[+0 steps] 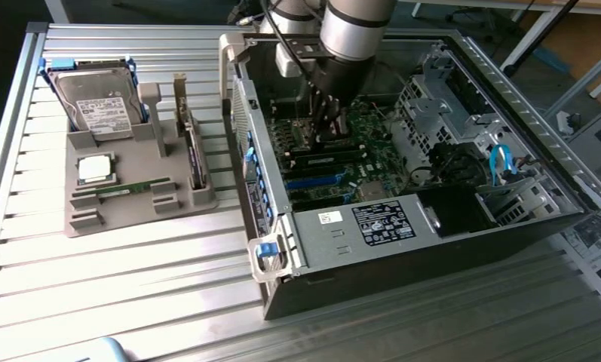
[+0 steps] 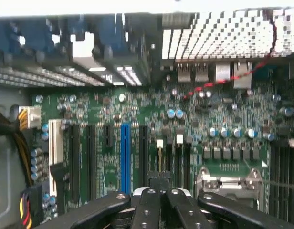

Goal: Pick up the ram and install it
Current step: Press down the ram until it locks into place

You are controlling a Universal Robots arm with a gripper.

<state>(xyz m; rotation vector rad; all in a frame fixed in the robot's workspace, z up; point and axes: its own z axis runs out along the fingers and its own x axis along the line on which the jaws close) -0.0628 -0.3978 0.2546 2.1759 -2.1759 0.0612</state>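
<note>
A ram point(image 1: 134, 187), a thin green stick, lies flat in the grey holder point(image 1: 89, 226) on the table, at the exterior view's left. A second narrow board point(image 1: 192, 154) stands on edge at the holder's right side. My gripper point(image 1: 330, 134) is far from both, reaching down inside the open computer case point(image 1: 381, 249), just above the green motherboard point(image 1: 375, 151). In the wrist view its black fingers point(image 2: 147, 205) are pressed together and I see nothing between them; the gripper point(image 2: 160, 191) hangs over the motherboard point(image 2: 137, 119) near the blue slot point(image 2: 125, 157).
A silver hard drive point(image 1: 94, 105) and a square CPU chip point(image 1: 96, 167) also sit in the holder. The case walls, a drive cage point(image 1: 436, 105) and cables point(image 1: 499, 162) crowd around the arm. The metal CPU socket point(image 2: 228, 183) and dark memory slots point(image 2: 285, 181) lie beside the fingers.
</note>
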